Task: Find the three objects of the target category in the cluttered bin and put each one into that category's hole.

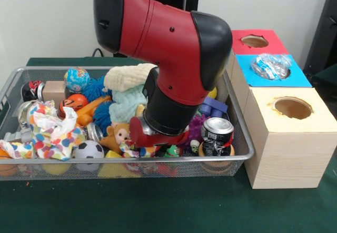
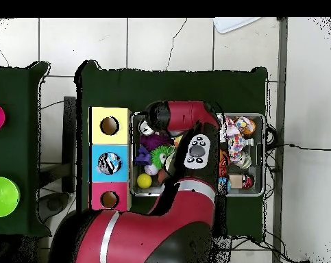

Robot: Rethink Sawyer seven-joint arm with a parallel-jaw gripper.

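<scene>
Item: search step under way, I judge—one clear plastic bottle (image 1: pixel 270 66) sits in the blue-topped hole (image 1: pixel 287 74) at frame right; my gripper (image 1: pixel 152 144) is buried in the wire-mesh bin (image 1: pixel 239 150) centre, jaw state indiscernible; next, locate another bottle.

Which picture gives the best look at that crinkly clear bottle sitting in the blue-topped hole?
The front view. There the clear bottle shows its glossy wrinkles as it sits in the round hole of the blue top, unblocked by the arm. The overhead view shows only a small shiny patch in the blue square, between the yellow and red tops.
</scene>
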